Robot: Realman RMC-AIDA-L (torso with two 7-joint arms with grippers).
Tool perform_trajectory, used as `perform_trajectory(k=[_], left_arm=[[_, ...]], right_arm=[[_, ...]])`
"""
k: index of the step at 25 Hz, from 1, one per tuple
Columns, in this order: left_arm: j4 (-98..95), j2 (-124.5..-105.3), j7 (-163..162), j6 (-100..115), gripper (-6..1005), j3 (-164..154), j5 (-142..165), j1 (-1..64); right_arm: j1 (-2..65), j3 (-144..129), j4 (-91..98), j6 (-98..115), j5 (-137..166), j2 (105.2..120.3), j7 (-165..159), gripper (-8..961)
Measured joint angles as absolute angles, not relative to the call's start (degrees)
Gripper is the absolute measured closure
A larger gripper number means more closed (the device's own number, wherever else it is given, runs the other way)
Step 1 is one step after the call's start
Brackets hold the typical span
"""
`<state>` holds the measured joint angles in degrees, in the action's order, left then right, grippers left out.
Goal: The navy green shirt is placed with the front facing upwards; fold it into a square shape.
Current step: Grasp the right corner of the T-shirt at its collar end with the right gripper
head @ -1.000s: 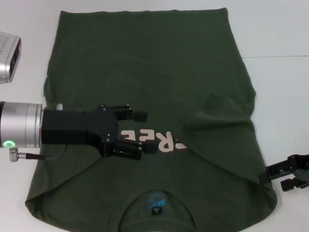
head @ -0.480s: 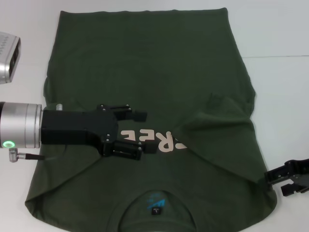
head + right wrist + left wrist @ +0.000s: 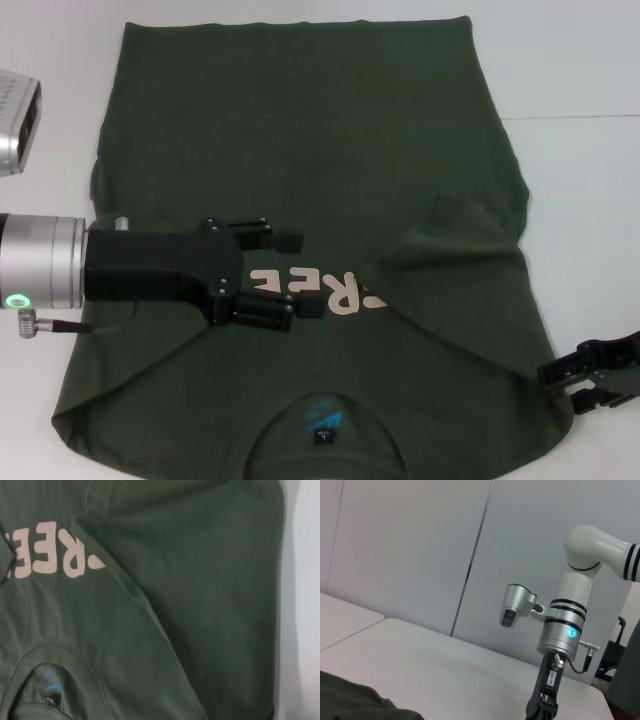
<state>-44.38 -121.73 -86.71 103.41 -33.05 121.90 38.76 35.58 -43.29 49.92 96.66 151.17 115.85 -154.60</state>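
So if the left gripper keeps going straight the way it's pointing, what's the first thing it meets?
The left gripper points across the navy green shirt, but its height above the cloth is unclear. Ahead lies the folded-in sleeve ridge, whose height is unclear too; whether it meets that first or passes over it and goes on to the grey wall can't be told.

We think this is a robot lab or test room, not a home. The white table [image 3: 580,60] is plain and smooth. Behind the table we see a bare grey wall [image 3: 410,550] made of big flat panels with thin seams between them. A white and silver robot arm [image 3: 575,605] with a small blue light stands over the table's far side. Past that arm, a dark chair [image 3: 615,655] shows by the wall.
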Motion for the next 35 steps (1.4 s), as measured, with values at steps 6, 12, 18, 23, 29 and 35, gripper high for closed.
perform_trajectory(k=[6,12,18,23,29,35], left_arm=[[-44.38,-121.73,-86.67,103.36,71,-32.95,121.90,38.76],[-44.39,-121.73,-86.65,103.36,72,-32.92,121.91,38.75],[-44.38,-121.76,-86.53,103.27,73,-32.83,121.90,38.56],[-44.38,-121.79,-86.49,103.28,74,-32.69,121.90,38.45],[-44.38,-121.82,-86.40,103.27,75,-32.65,121.85,38.37],[-44.38,-121.82,-86.36,103.18,76,-32.58,121.68,38.32]], right_arm=[[35.63,-43.49,49.84,96.48,151.12,115.84,-154.53,164],[35.60,-43.60,49.76,96.42,151.14,115.83,-154.51,279],[35.59,-44.29,49.22,96.06,151.23,115.84,-154.63,310],[35.59,-46.36,49.12,95.56,151.26,116.14,-155.06,313],[35.59,-46.49,49.14,94.93,151.27,116.40,-154.93,359],[35.24,-46.62,49.71,94.89,151.25,117.01,-153.72,463]])
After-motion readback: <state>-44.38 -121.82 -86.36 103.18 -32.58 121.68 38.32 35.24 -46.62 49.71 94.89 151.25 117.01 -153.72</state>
